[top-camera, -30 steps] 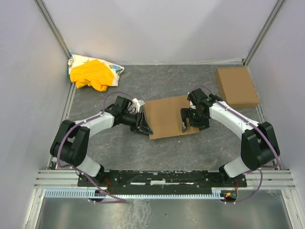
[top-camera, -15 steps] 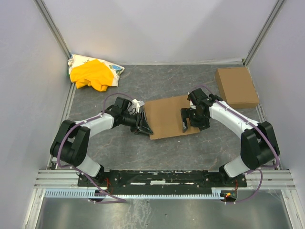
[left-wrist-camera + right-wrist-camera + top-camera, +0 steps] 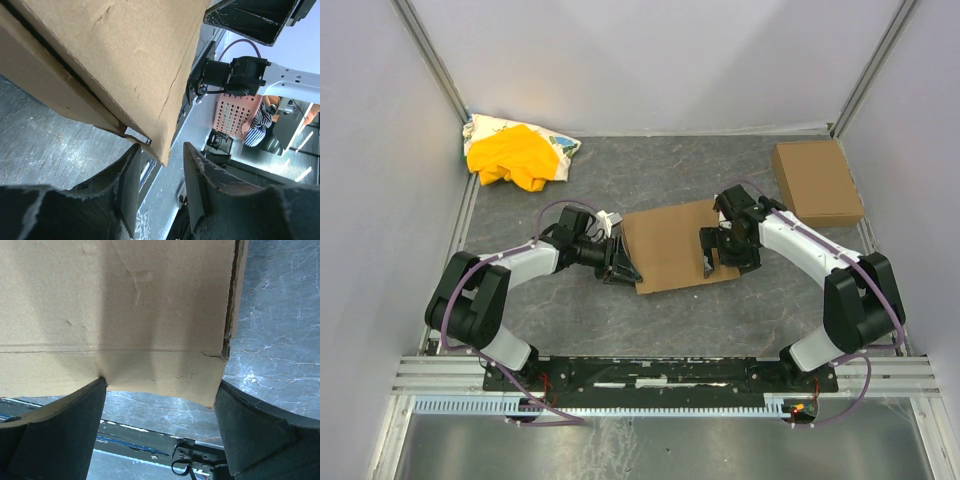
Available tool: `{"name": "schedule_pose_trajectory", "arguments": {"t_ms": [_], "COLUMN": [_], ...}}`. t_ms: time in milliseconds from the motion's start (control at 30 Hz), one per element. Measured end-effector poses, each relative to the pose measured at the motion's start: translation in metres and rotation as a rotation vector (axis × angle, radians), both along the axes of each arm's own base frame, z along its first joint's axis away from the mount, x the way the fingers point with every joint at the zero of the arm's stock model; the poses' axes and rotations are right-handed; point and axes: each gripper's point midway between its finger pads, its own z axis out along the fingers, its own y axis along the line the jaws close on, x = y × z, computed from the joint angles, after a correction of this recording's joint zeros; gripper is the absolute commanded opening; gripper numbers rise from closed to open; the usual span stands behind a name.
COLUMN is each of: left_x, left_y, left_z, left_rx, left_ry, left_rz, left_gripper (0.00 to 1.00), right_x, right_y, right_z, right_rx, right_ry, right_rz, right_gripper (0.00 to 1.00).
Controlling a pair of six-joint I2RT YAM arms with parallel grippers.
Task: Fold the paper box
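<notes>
Top view: the paper box [image 3: 675,245] stands at mid-table [image 3: 670,170] with its lid folded over the top, between the two grippers; its long axis runs left to right, the right end turned slightly away from the arm bases; the left gripper [image 3: 623,265] meets its near left corner and the right gripper [image 3: 707,258] sits over its right part; the table is dark grey and mottled, closed in by pale walls [image 3: 640,60]; a yellow cloth [image 3: 515,155] lies in the far left corner and a small box [image 3: 817,182] in the far right, both well apart from the paper box.

Left wrist view: the paper box's corner points down to the gap between the fingers [image 3: 127,185]; the jaws stand partly apart and clamp nothing; layered edges show along the box's underside, lifted off the grey surface; beyond the table stands a pink crate [image 3: 232,112].

Right wrist view: a creased panel fills the frame; its lower edge spans fingertip to fingertip [image 3: 55,440]; the jaws are spread wide, released; whether the tips touch the cardboard cannot be told; grey table shows at right.
</notes>
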Motion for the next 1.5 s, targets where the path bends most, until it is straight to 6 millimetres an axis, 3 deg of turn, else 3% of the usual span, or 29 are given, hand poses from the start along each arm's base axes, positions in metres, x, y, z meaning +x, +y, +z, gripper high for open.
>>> {"name": "schedule_pose_trajectory", "arguments": {"t_ms": [300,600,900,1500], "left_x": [-0.002,-0.008,-0.008,-0.001], "left_y": [0.000,0.003,0.008,0.023], "left_z": [0.000,-0.004,-0.009,-0.026], "left_rx": [-0.005,0.016,0.066,0.224], "left_ry": [0.011,0.035,0.009,-0.045], "left_rz": [0.000,-0.012,-0.027,-0.025], "left_gripper": [0.48,0.49,0.48,0.47], "right_x": [0.001,0.004,0.006,0.010], "right_y": [0.000,0.002,0.008,0.019], "right_z": [0.003,0.020,0.021,-0.010], "right_rx": [0.003,0.031,0.056,0.089], "right_ry": [-0.008,-0.057,-0.060,-0.017], "right_rz": [0.002,0.004,0.010,0.023], "right_gripper": [0.96,0.97,0.95,0.92]}}
